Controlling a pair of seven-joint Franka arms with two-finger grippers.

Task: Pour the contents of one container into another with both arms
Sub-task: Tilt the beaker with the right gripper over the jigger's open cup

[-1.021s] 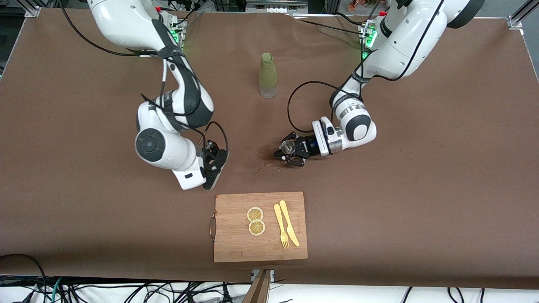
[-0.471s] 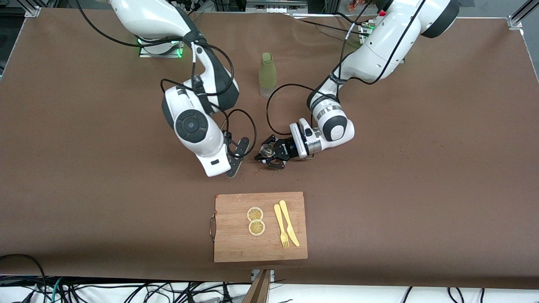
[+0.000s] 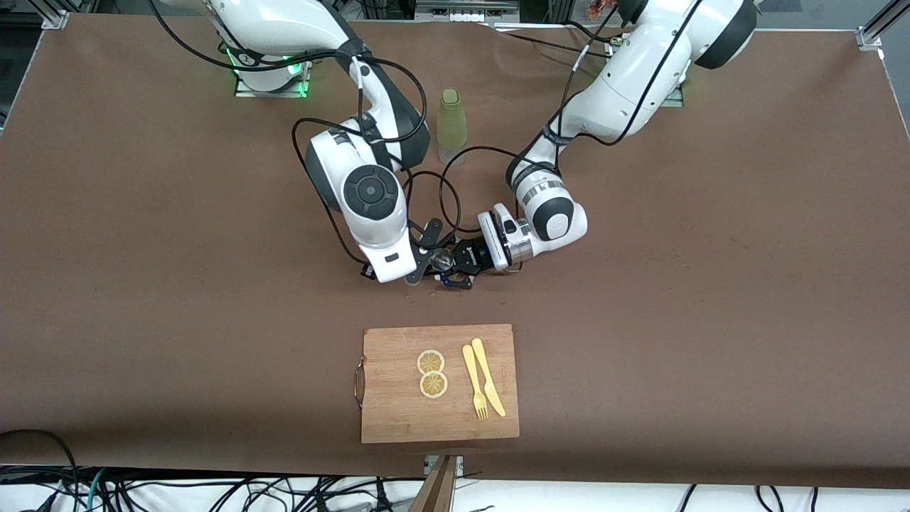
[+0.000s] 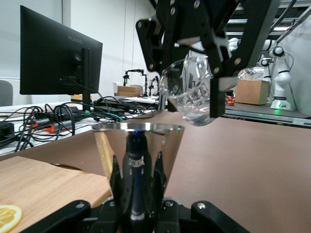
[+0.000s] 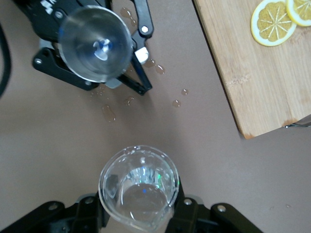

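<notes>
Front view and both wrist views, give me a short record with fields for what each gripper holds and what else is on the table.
left gripper: shut on metal cup, upright
right gripper: shut on clear glass, tilted above the metal cup
spill: droplets on the brown table
cutting board: lemon slices, fork, knife
green bottle: upright between the arms

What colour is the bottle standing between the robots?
The bottle is pale green, clearest in the front view.
</notes>
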